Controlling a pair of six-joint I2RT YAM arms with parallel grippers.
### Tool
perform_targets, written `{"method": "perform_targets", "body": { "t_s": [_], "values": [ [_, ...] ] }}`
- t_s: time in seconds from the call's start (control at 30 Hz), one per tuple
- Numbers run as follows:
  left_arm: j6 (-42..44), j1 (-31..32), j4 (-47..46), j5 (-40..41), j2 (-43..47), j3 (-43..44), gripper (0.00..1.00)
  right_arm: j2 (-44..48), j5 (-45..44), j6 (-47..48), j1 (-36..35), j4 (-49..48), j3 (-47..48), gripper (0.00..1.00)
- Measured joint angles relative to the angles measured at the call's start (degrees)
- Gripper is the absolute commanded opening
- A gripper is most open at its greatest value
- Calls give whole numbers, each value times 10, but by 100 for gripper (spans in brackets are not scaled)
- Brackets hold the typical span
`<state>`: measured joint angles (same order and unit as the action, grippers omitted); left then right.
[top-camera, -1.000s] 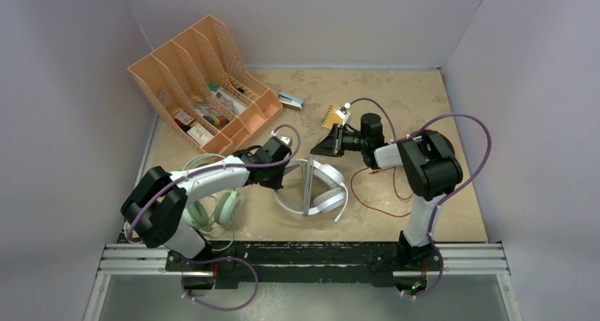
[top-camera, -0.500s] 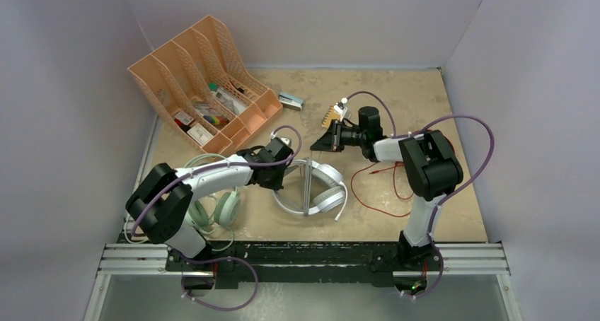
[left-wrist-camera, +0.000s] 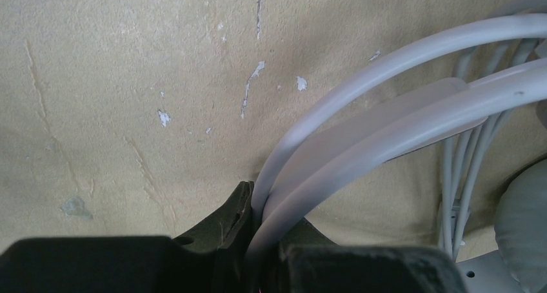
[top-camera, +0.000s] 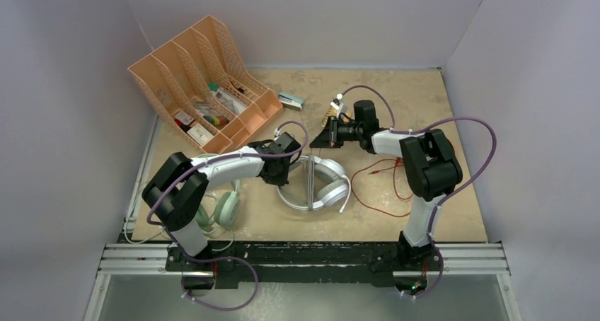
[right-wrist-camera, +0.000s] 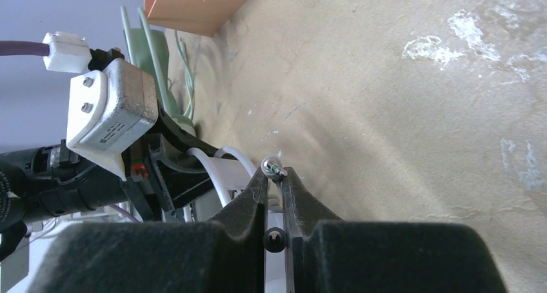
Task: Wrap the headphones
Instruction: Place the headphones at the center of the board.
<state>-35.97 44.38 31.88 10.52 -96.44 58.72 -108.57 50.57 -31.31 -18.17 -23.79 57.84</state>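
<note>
If the left gripper [left-wrist-camera: 261,225] tugs sideways: the white headphones [top-camera: 327,190] may skid or twist, loosening the cord across them.
Slip risk: the plug [right-wrist-camera: 273,166] is tiny and could pop out of the pinch of the right gripper [right-wrist-camera: 274,177].
Mint-green headphones [top-camera: 228,206]: nearest the bases, flat on the table [top-camera: 424,102], held by neither gripper.
Left gripper: clamped tight on the white headband [left-wrist-camera: 387,125].
Right gripper: fingers almost together, nipping the plug tip just beyond the white headphones.
Red cord [top-camera: 375,194]: loose on the table beside the right arm.
</note>
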Motion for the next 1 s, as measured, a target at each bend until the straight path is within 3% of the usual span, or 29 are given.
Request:
{"method": "perform_targets", "body": {
  "t_s": [0.3,0.5,0.7,1.0],
  "values": [
    [-14,0,2,3,1,-3,0,0,-9,-12,2,15,-9,2],
    [-9,6,-23,6,21,-24,0,-38,10,-16,3,125,50,4],
    [41,17,-76,26,131,-107,0,-66,22,11,3,252,98,4],
    [68,18,-78,64,139,-113,0,-82,52,29,2,306,102,7]
  ]
}}
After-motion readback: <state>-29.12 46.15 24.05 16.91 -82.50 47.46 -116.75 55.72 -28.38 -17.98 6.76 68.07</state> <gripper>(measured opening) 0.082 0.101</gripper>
